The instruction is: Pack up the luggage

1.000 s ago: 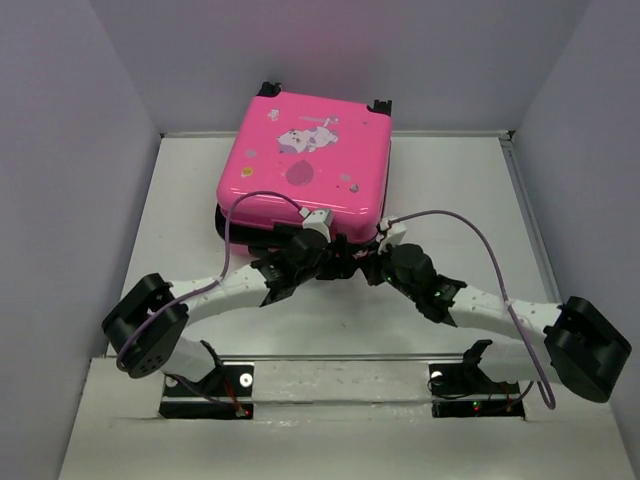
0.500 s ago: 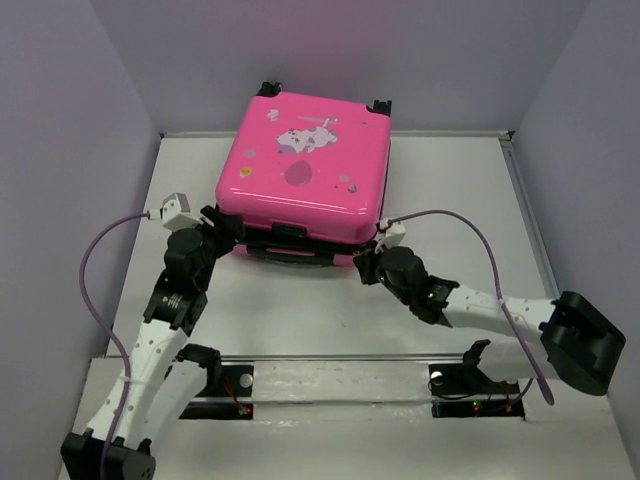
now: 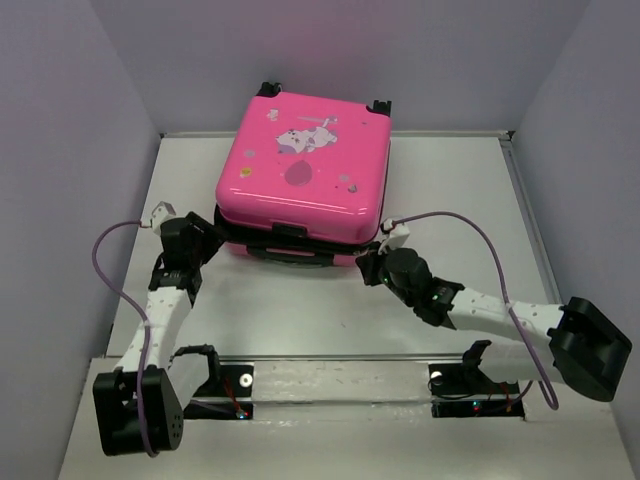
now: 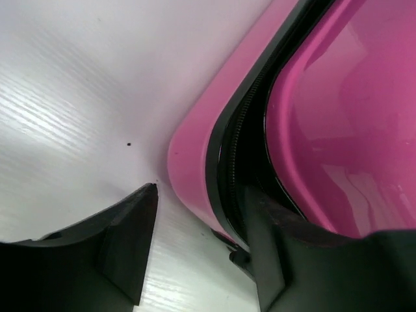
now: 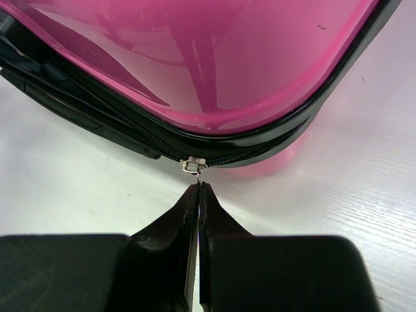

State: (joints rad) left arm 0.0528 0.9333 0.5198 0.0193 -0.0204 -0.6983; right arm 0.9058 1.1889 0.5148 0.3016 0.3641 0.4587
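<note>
Tabletop: white, nothing loose on it that I can see, so prob. nothing left to load. Can't see inside, so contents unknown.

Luggage: pink hard shell lying flat, lid down over the base, directly ahead of both end effectors. Its near edge sits just past their tips. Packing proper looks finished; what's left is closing it up.

Left end effector: about half open and closing, fingers around the near-left corner of the luggage. One finger is out over bare tabletop, the other is in against the seam. It grips nothing; I'd guess it's bracing or lining up.

Right end effector: clenched, fingers pressed flat together w/ no gap. Tips are right under the slider at the near-right corner. Can't tell whether a pull tab is nipped between them.

Zipper: in the left wrist view a dark gap shows btwn lid and base, so that stretch isn't zipped.

Slider: small metal piece, touching or almost touching the right tips. Judged progress: lid shut, zip run mostly to go.
</note>
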